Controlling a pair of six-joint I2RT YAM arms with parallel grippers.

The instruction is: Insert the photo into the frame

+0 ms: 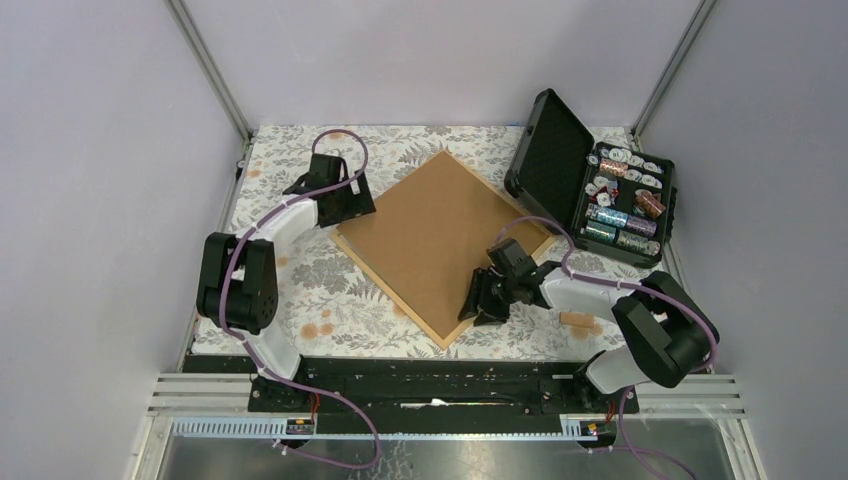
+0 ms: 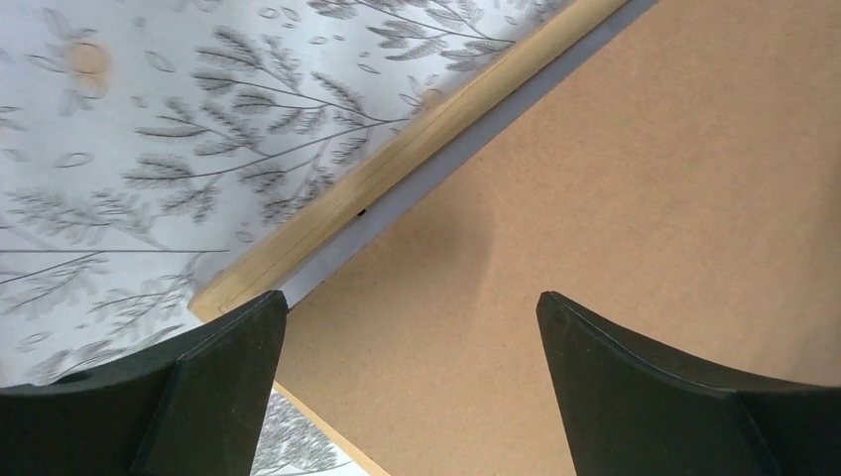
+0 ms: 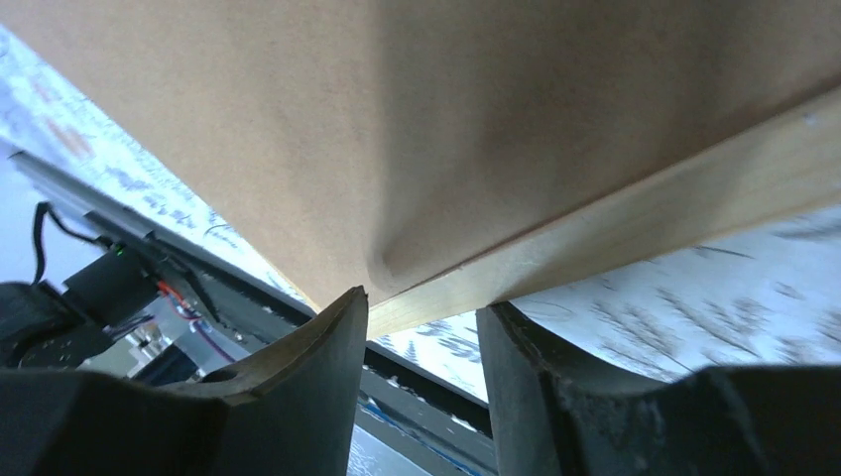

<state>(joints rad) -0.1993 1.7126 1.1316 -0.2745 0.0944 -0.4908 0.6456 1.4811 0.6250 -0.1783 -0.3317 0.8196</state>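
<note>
The light-wood frame (image 1: 400, 305) lies flat in the middle of the table, turned like a diamond. A plain brown backing board (image 1: 430, 235) covers its whole opening. The photo is hidden. My left gripper (image 1: 352, 208) hovers over the board's left corner, open, with nothing between its fingers (image 2: 412, 297). In that view a pale strip (image 2: 460, 149) shows between the frame's rail (image 2: 402, 154) and the board (image 2: 615, 198). My right gripper (image 1: 483, 305) is at the frame's near-right edge. Its fingertips straddle and touch the wooden rail (image 3: 645, 208) (image 3: 424, 300) beside the board (image 3: 397, 119).
An open black hard case (image 1: 545, 150) with several rolls of tape stands at the back right, close to the frame's right corner. A small tan piece (image 1: 580, 320) lies on the floral cloth (image 1: 300, 300) near the right arm. Metal rails run along the front edge.
</note>
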